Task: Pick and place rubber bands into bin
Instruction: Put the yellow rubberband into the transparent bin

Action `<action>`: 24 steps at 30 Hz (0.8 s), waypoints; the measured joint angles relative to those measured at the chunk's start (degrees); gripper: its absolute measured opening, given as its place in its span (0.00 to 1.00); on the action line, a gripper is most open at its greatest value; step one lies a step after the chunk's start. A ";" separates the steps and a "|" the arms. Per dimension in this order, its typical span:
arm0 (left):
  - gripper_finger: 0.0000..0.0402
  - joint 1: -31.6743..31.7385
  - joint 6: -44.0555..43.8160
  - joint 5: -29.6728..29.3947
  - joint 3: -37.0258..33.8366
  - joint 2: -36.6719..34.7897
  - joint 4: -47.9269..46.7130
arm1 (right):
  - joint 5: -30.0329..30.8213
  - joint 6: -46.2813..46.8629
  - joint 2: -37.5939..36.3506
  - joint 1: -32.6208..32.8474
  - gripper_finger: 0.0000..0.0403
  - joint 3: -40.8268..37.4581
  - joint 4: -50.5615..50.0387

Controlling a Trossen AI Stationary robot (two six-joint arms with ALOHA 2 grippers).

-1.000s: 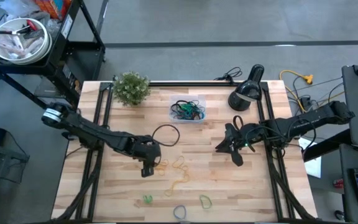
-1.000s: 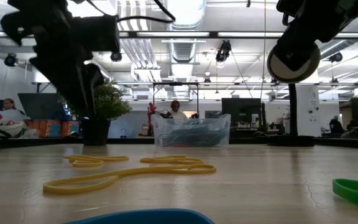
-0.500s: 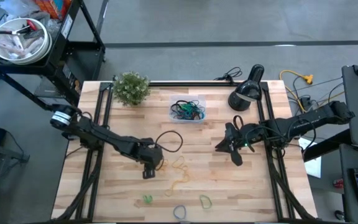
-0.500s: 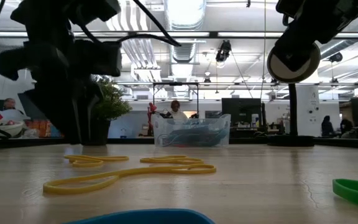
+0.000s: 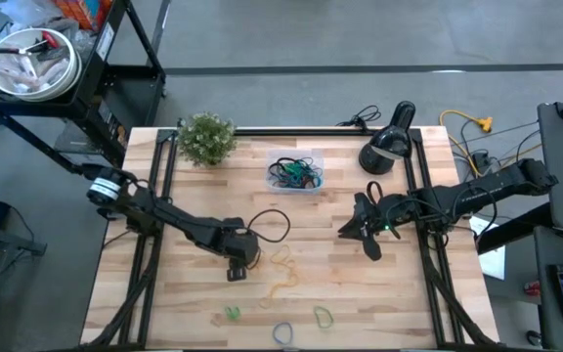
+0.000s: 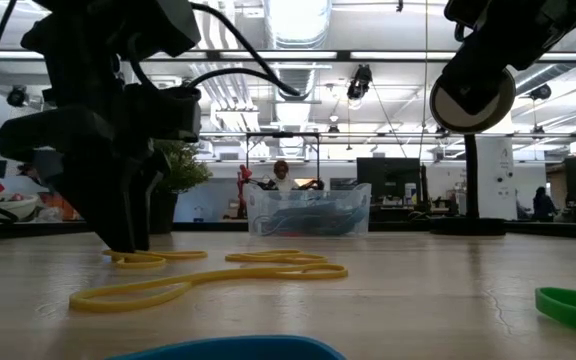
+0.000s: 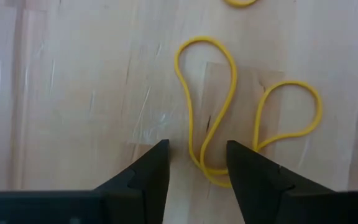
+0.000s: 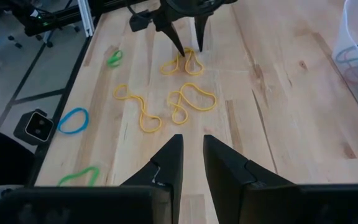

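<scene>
Several rubber bands lie flat on the wooden table: yellow ones (image 5: 281, 260) in the middle, green ones (image 5: 323, 316) and a blue one (image 5: 281, 333) near the front edge. The clear bin (image 5: 294, 173) stands toward the far edge with dark, blue and green bands inside. My left gripper (image 7: 197, 165) is open and points down. Its fingertips are low over the table on either side of the near end of a twisted yellow band (image 7: 207, 143). My right gripper (image 8: 191, 158) waits above the table's right half, open by a narrow gap with nothing in it.
A small potted plant (image 5: 206, 137) stands at the far left of the table and a black desk lamp (image 5: 387, 149) at the far right. A black cable loop (image 5: 267, 222) hangs by the left arm. A white bucket (image 5: 27, 64) sits on a cart beyond the table's far left corner.
My left gripper has come down toward the table and now stands low over the yellow band, its fingertips on either side of the band's end. The bands have not moved.
</scene>
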 joint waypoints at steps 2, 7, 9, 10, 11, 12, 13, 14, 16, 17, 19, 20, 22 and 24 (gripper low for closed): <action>0.32 0.00 -0.04 -0.04 0.11 0.41 -0.07 | 0.00 0.02 0.00 -0.02 0.15 0.00 -0.03; 0.16 -0.02 -0.07 0.06 0.15 0.56 -0.05 | 0.00 0.04 0.00 -0.02 0.15 0.00 -0.03; 0.09 -0.02 -0.07 0.13 0.15 0.49 -0.05 | 0.00 0.08 0.00 -0.02 0.15 0.00 -0.01; 0.05 -0.02 -0.09 0.16 0.15 0.48 -0.05 | 0.06 0.11 0.00 -0.02 0.15 0.00 -0.04; 0.03 -0.04 -0.11 0.17 0.13 0.44 -0.14 | 0.28 0.17 0.00 -0.02 0.15 0.00 -0.02; 0.02 -0.04 -0.32 0.20 0.11 0.33 -0.14 | 0.76 0.20 0.00 -0.01 0.15 0.00 -0.01; 0.01 -0.04 -0.54 0.20 0.10 0.27 -0.19 | 1.35 0.23 0.00 -0.02 0.15 0.00 -0.03; 0.01 -0.04 -0.98 0.20 0.18 0.26 -0.38 | 1.47 0.22 0.00 -0.02 0.15 0.00 -0.01; 0.00 -0.03 -1.18 0.22 0.68 0.15 -0.74 | 1.51 0.22 0.00 -0.02 0.15 0.00 -0.01; 0.00 -0.02 -1.18 0.22 0.95 0.07 -1.13 | 1.51 0.22 0.02 -0.02 0.15 0.00 -0.01; 0.00 -0.02 -1.18 0.24 1.88 -0.15 -1.35 | 1.51 0.22 0.04 -0.02 0.15 0.00 -0.01; 0.00 -0.02 -1.14 0.24 2.41 -0.47 -0.94 | 1.51 0.22 0.04 -0.02 0.15 0.00 -0.01; 0.00 -0.02 -0.53 0.15 3.40 -1.37 -0.85 | 1.51 0.22 0.04 -0.02 0.15 0.00 0.00; 0.00 -0.02 0.28 -0.04 4.55 -1.89 -0.91 | 1.51 0.22 0.04 -0.02 0.15 0.00 -0.01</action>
